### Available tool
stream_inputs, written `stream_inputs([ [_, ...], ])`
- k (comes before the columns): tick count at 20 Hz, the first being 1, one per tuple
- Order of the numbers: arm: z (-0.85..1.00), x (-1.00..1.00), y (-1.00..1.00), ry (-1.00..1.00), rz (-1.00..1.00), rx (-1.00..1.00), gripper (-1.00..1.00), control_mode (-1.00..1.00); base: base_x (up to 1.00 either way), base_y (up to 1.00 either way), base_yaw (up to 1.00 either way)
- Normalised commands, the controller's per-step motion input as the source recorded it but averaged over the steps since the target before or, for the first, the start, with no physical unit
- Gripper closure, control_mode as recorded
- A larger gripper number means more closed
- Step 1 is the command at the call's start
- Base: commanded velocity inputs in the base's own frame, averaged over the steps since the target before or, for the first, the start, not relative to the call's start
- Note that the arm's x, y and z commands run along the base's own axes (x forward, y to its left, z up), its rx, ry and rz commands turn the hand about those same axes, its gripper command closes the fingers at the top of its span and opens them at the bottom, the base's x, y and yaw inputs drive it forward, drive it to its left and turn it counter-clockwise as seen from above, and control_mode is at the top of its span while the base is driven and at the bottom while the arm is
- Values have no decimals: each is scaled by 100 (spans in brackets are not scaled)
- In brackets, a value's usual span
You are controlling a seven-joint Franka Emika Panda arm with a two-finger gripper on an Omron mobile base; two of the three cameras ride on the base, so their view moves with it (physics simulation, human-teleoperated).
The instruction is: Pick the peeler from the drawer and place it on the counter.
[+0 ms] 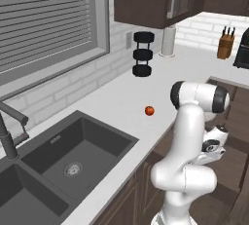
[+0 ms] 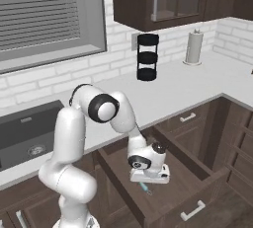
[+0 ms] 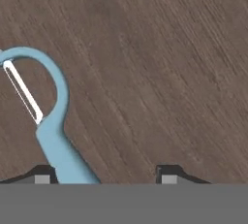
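drawer (image 2: 197, 182) pulled out w/ peeler (image 3: 53, 136) flat inside | pincer (image 3: 104, 175) spread, low over it | red fruit (image 1: 149, 110) on bench (image 1: 121, 97)

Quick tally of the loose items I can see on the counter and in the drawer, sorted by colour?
Red: 1, fruit
Black: 2, tiered stand, appliance
White: 1, paper towel roll
Brown: 1, knife block
Pale blue: 1, peeler in the drawer
Total: 6
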Motion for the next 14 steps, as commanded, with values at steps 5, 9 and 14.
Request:
stream_inputs([
  [5,-61,-9,3,-5,6,0,-100,-100,0,0,0],
  [9,-96,-32,60,-7,8,-4,100,-100,0,0,0],
  [14,-58,-53,30,-10,11,-2,100,-100,0,0,0],
])
